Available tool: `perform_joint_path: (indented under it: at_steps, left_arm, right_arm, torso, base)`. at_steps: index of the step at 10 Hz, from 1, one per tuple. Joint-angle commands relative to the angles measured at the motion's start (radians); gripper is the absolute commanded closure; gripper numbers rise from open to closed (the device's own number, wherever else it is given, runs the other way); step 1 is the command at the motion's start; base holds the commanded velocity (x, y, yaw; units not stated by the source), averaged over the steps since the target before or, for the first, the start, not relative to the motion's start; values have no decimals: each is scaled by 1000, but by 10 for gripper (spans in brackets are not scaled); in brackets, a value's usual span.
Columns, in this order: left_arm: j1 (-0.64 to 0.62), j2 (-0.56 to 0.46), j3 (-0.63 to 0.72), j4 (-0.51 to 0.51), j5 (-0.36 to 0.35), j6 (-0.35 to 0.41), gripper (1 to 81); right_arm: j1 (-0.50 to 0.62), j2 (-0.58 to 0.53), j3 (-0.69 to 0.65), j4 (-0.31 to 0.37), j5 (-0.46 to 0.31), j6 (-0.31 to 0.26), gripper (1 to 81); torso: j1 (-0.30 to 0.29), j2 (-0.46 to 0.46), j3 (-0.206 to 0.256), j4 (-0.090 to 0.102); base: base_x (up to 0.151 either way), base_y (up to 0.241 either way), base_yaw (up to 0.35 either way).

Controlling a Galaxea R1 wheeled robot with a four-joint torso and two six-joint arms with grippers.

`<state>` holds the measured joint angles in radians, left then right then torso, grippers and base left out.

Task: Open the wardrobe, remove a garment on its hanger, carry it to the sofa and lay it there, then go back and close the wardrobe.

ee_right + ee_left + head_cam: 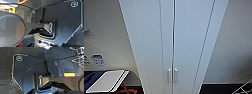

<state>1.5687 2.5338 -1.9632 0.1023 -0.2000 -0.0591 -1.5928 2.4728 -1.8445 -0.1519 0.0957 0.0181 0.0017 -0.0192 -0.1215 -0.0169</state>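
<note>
Wardrobe [171, 37] stands upright, doors shut, handles [172, 75] vertical; grippers' state cannot be told.

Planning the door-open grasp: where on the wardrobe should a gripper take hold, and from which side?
Grip one of the two small vertical handles low on the wardrobe, either side of the centre seam. Both doors are shut and flat, with no other edge to catch. Come straight in from the front with fingers set horizontally across the bar, then pull outward; probably the right handle for the right arm.
</note>
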Motion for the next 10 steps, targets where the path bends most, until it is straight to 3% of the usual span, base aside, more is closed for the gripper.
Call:
perform_joint_path:
  at_steps: [1,4,10]
  left_arm:
    - [-98,-141,171,16,51,-5,10]
    - [-193,-314,389,17,53,1,10]
    - [-420,-539,642,14,65,-4,10]
  right_arm:
    - [128,-170,242,-1,-57,3,10]
    - [237,-309,424,-3,-53,6,10]
    - [525,-518,716,12,-54,45,10]
  torso:
    - [0,0,0,0]
    - [0,0,0,0]
    - [0,0,-1,0]
  base:
    - [0,0,0]
    - [0,0,0]
    - [0,0,0]
